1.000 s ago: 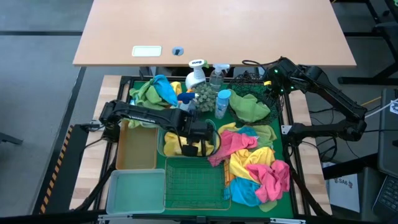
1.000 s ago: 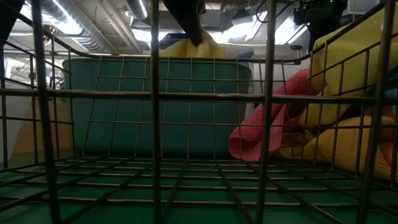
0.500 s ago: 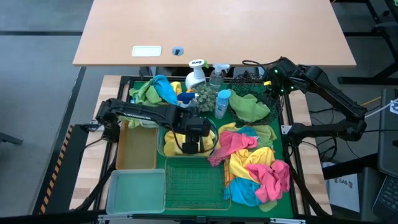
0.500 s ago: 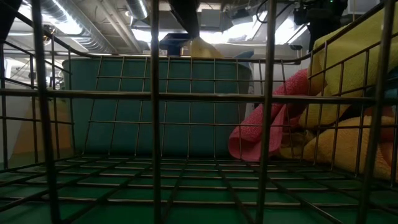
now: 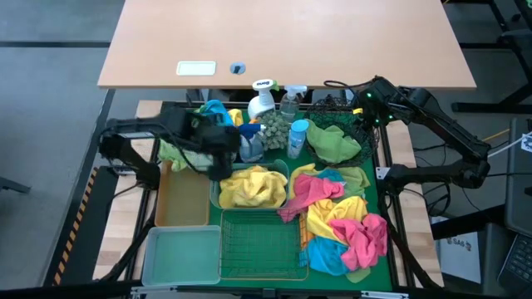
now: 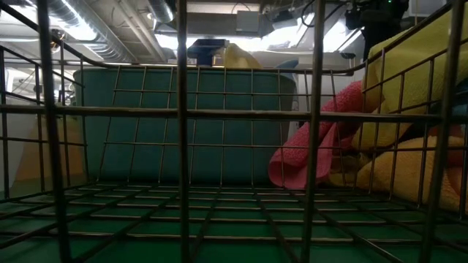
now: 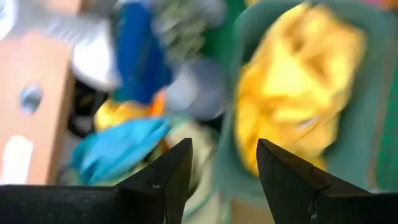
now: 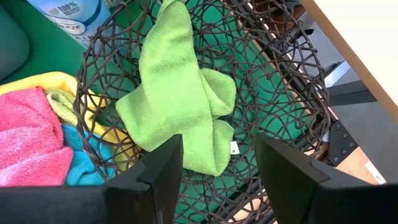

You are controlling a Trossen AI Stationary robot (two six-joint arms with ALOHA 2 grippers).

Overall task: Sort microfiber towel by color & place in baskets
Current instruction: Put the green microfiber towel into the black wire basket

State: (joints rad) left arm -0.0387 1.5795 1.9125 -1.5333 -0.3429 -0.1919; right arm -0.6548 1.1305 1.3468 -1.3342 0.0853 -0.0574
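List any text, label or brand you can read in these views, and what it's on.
"100%" on the blue-capped bottle label; the smaller words beneath it are cut off and unreadable.
White spray bottle: dark mark on its cap, too small to read.
Pale card on the wooden table: no legible print.
Small tag on the green towel: unreadable.

Work surface: green mat [image 5: 293,218] with baskets, bottles and loose towels.
On it we note a tan tray [image 5: 184,198], clear pale plastic bin [image 5: 180,254], green wire rectangular basket [image 5: 259,241], teal plastic tub [image 5: 214,193] holding a yellow towel [image 5: 252,184], round black wire-mesh basket [image 5: 359,133], spray bottles [image 5: 263,98], and a pile of loose towels [image 5: 341,220].
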